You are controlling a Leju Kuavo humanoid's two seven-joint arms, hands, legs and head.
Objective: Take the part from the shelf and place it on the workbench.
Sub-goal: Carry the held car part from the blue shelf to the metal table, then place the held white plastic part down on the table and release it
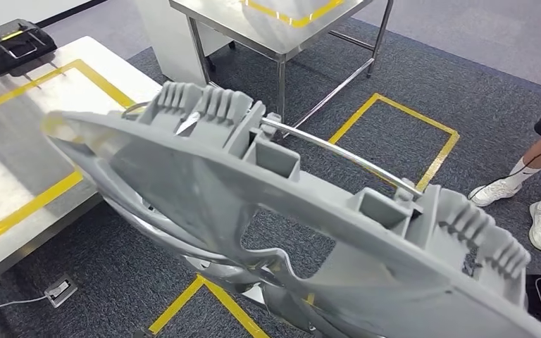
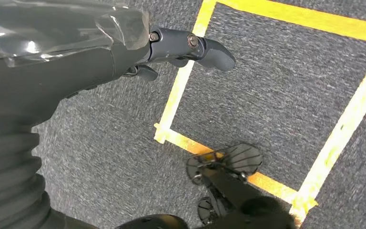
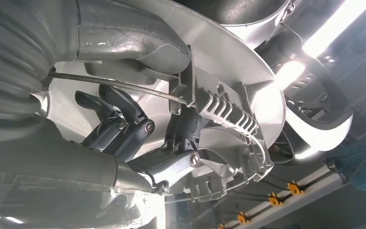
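The left hand (image 2: 171,50) hangs over grey carpet with its dark fingers loosely extended and nothing in them, so it reads as released. The right hand (image 3: 138,138) is grasping the part (image 1: 268,211), its dark fingers curled in against the ribbed moulding near a thin metal rod (image 1: 338,151). Taking the workbench (image 1: 21,169) as landmark, the part is carried across its right edge, its left end already over the steel top, and stretches well away from it toward a person's white shoes (image 1: 528,208). To do the carry well, I judge the part's long overhang should be swung in slowly and kept level until it sits inside the yellow tape outline (image 1: 35,148). The part is matte grey plastic, a broad curved panel with fins, box pockets and a cut-out; the workbench is brushed, reflective metal.
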